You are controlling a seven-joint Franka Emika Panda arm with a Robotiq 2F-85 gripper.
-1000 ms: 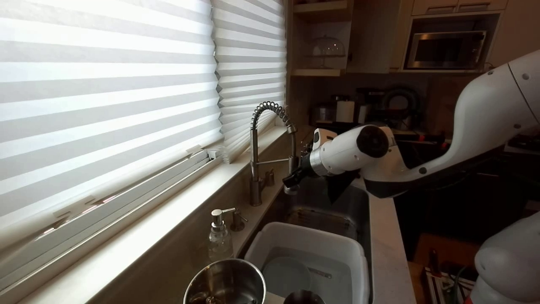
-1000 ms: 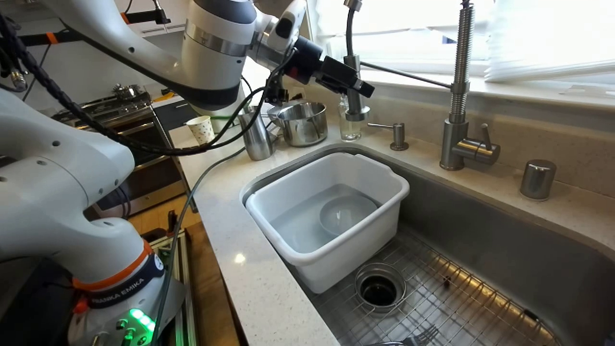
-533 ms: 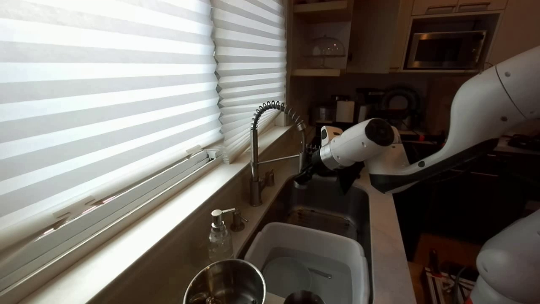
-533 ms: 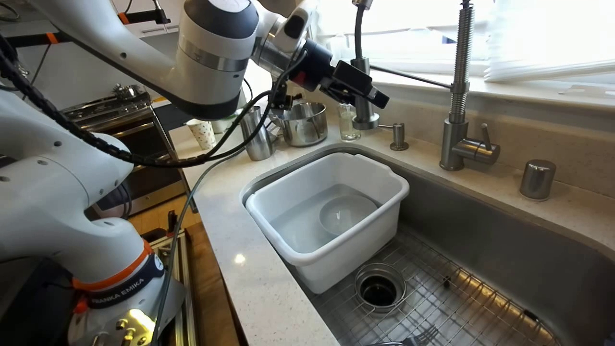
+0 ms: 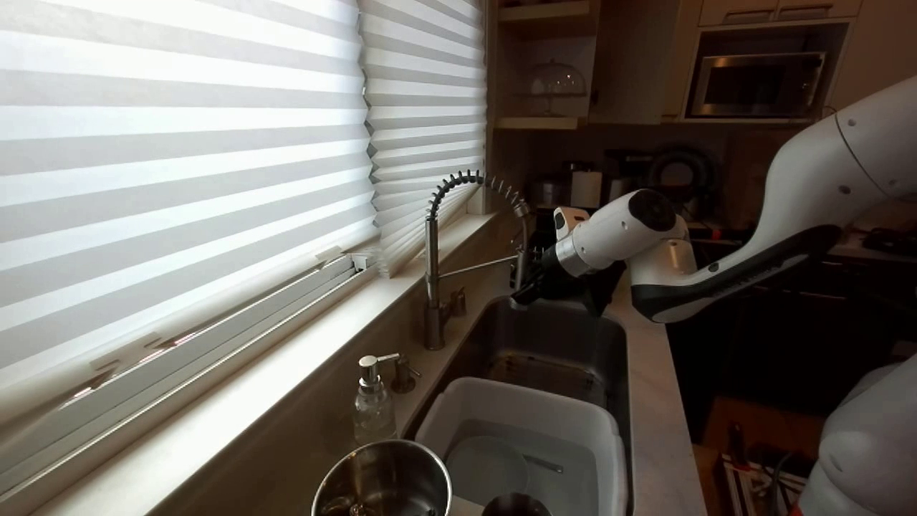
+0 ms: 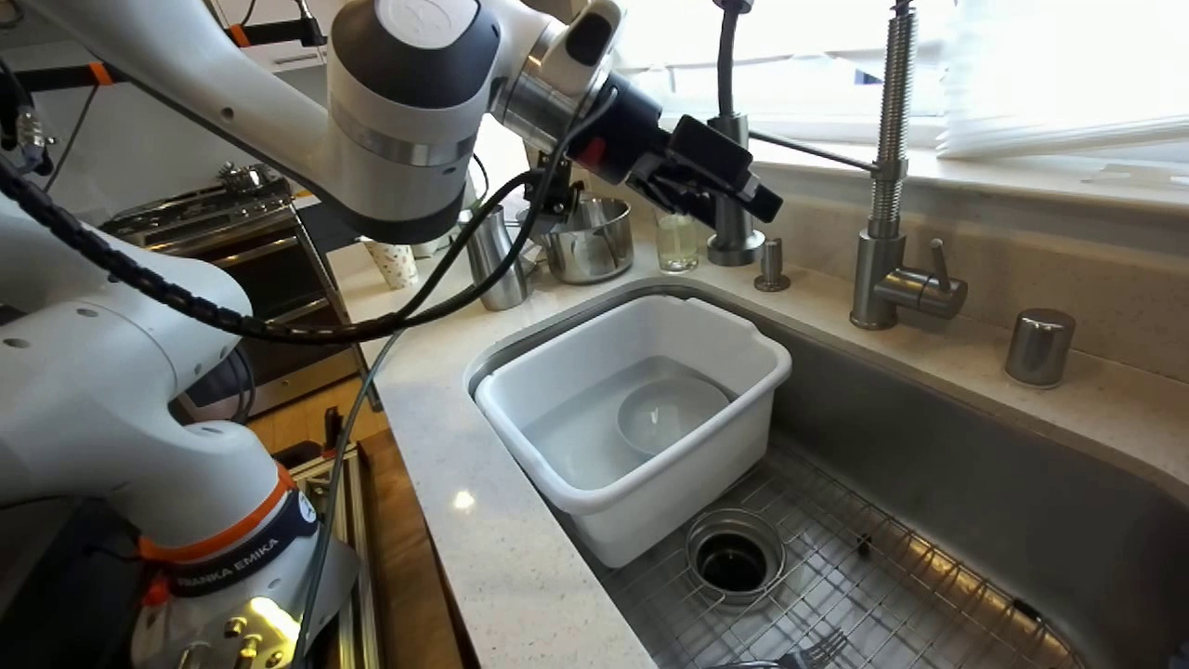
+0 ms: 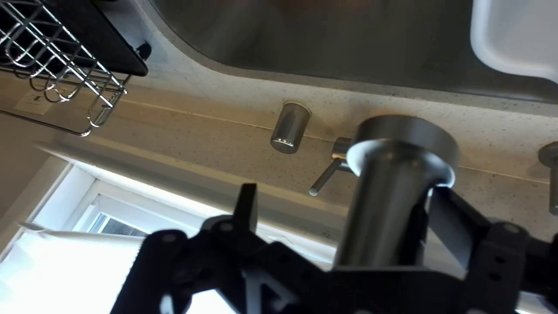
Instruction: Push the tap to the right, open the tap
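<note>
The tap is a tall silver faucet with a spring-coiled neck [image 5: 432,251] and a slim upright base [image 6: 873,279]. Its side lever [image 6: 940,269] also shows in the wrist view [image 7: 324,176]. The tap's spray head [image 7: 383,205] hangs down between my gripper's [image 7: 344,191] fingers. My gripper is open. The right finger in the wrist view is against or very close to the spray head; the left finger stands well apart from it. In both exterior views the gripper [image 5: 525,292] [image 6: 743,209] is at the spray head [image 6: 736,243] and partly hides it.
A white basin [image 6: 641,492] with water and a bowl stands in the sink [image 6: 975,483]. A soap bottle [image 5: 374,408], a metal pot [image 6: 590,246] and a silver cap [image 6: 1040,346] stand on the counter. A wire rack [image 7: 56,56] is at the wrist view's left. The window blind [image 5: 423,129] is behind the tap.
My gripper and the spray head have moved together to the right in both exterior views, swinging the tap's neck and support arm. The tap's base and lever have not moved.
</note>
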